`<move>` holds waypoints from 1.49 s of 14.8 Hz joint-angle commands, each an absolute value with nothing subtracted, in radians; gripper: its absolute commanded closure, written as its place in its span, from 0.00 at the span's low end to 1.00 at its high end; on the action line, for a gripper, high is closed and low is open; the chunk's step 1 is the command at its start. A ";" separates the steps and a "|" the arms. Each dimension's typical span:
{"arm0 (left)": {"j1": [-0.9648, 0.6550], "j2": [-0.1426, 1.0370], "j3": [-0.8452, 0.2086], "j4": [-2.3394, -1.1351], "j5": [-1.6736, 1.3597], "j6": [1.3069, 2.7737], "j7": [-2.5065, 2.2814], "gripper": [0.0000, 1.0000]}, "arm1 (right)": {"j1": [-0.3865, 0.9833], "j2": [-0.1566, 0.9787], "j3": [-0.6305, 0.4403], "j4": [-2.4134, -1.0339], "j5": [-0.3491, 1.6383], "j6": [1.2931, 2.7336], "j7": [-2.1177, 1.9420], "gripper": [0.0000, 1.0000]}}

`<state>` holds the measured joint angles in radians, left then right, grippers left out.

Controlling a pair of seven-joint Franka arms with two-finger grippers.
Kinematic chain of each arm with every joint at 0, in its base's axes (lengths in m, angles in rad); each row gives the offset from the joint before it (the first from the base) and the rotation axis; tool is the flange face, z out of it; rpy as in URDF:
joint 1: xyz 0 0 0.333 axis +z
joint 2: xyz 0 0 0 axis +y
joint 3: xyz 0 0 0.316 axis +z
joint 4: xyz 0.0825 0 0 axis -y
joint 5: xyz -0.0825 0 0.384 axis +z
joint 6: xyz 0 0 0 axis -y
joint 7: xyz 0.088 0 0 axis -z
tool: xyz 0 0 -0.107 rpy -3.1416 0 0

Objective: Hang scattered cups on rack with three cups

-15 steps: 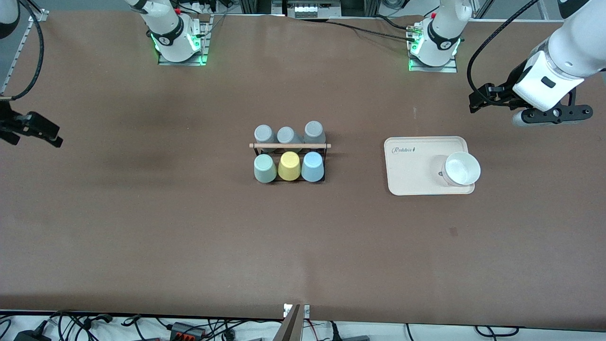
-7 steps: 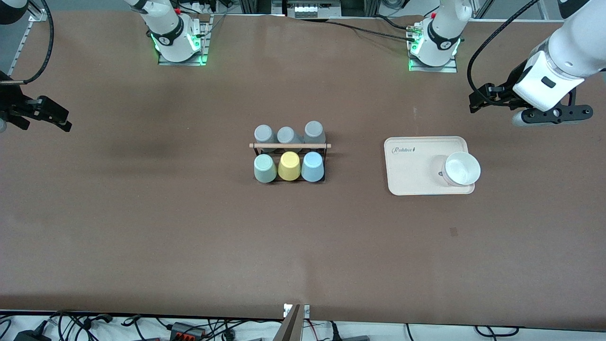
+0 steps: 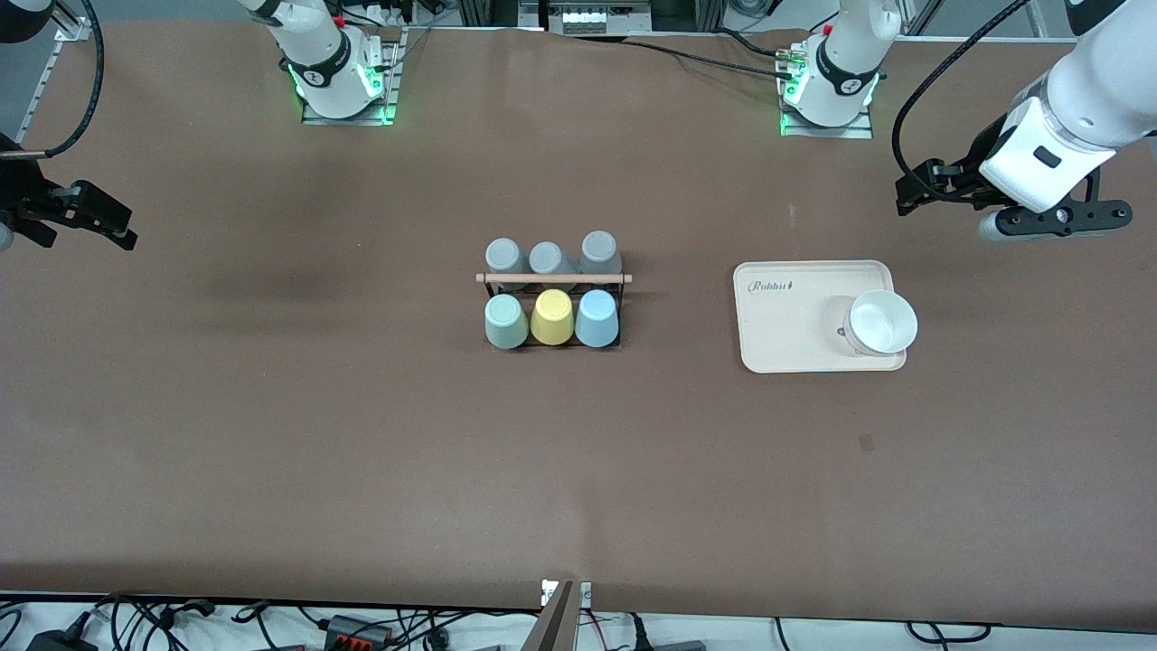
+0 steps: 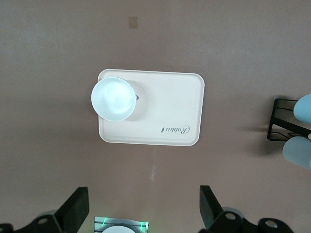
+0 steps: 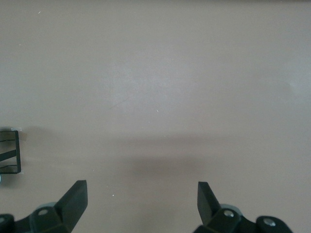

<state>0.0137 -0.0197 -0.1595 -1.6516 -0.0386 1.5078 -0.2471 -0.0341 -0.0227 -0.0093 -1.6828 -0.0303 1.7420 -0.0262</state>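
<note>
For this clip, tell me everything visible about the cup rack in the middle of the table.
The rack is a small black wire frame standing mid-table, with a light wooden rod across its top. Six upside-down cups sit on it in two rows: three grey cups nearer the robots' bases, and the mint green cup, yellow cup and light blue cup nearer the front camera. No gripper touches it.

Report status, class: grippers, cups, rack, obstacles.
Left gripper open, empty, up beside the tray. Right gripper open, empty, over bare table. Mint cup and blue cup on rack.
</note>
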 commanded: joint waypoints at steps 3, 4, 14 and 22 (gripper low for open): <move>0.026 -0.028 -0.163 -1.641 -0.057 1.489 -0.222 0.00 | -0.034 -0.037 -0.005 -1.681 -0.026 1.727 -0.043 0.00; 0.026 -0.028 -0.163 -1.641 -0.057 1.489 -0.222 0.00 | -0.035 -0.037 -0.005 -1.681 -0.026 1.727 -0.046 0.00; 0.026 -0.028 -0.163 -1.641 -0.057 1.489 -0.222 0.00 | -0.075 -0.034 0.017 -1.683 -0.026 1.720 -0.051 0.00; 0.026 -0.028 -0.163 -1.643 -0.057 1.489 -0.222 0.00 | -0.069 -0.052 0.006 -1.712 -0.003 1.709 -0.049 0.00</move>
